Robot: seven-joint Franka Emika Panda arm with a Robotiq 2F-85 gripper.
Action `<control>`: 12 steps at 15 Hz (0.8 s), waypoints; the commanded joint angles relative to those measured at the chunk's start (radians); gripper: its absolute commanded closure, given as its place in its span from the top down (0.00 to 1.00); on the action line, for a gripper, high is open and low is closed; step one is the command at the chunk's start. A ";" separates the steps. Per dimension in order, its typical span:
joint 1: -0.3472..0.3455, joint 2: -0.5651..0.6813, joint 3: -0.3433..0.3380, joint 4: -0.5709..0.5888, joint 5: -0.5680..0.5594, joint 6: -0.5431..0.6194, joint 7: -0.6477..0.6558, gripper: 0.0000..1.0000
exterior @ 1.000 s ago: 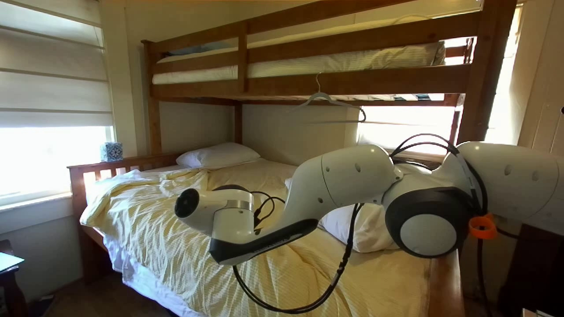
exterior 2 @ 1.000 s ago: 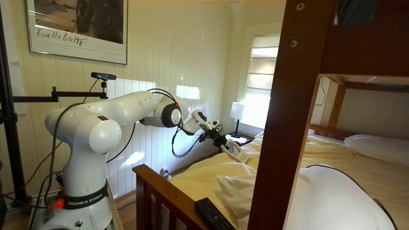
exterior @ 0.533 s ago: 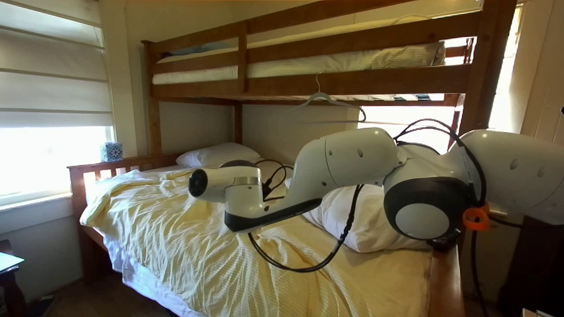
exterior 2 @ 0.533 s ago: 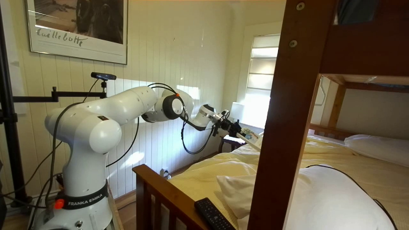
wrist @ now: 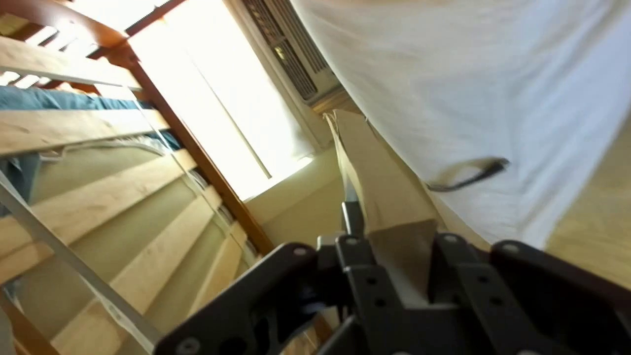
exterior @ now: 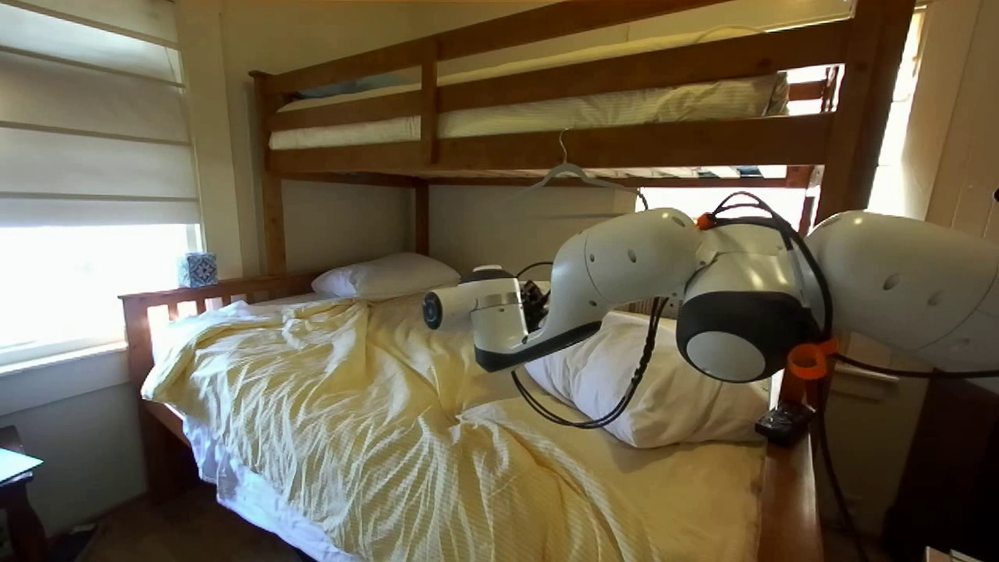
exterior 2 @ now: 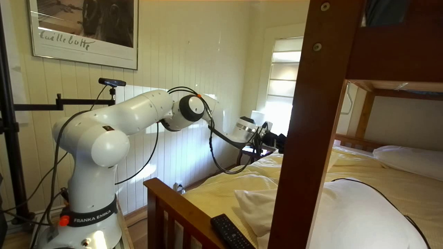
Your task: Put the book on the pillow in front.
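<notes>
My gripper is shut on the book [wrist: 384, 172], which sticks out between the fingers [wrist: 399, 246] in the wrist view, seen along a pale tan side. In an exterior view the gripper [exterior 2: 277, 141] is partly behind the brown bed post, and the book is hidden there. In an exterior view the wrist hides most of the gripper and the book. The large plump white pillow [exterior: 648, 382] lies at the near end of the bed, right of and lower than the gripper. It also shows beside the post [exterior 2: 367, 218] and in the wrist view [wrist: 458, 93].
A flatter white pillow [exterior: 388, 277] lies at the far end. A bed post [exterior 2: 308, 138] and upper bunk rail [exterior: 624, 144] frame the space. A hanger [exterior: 566, 170] hangs from the rail. A black remote [exterior 2: 232, 231] sits on the footboard. A dark cable [exterior 2: 380, 193] crosses the large pillow.
The arm has risen and carried the gripper and book rightward in both exterior views. The book, earlier visible left of the bed post, is now behind it.
</notes>
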State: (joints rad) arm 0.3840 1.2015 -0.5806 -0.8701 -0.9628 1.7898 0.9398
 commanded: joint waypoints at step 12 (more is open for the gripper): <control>-0.242 -0.113 0.116 -0.157 -0.179 -0.166 -0.004 0.06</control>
State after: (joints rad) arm 0.2171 1.1275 -0.5092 -1.0371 -1.0627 1.6650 1.0168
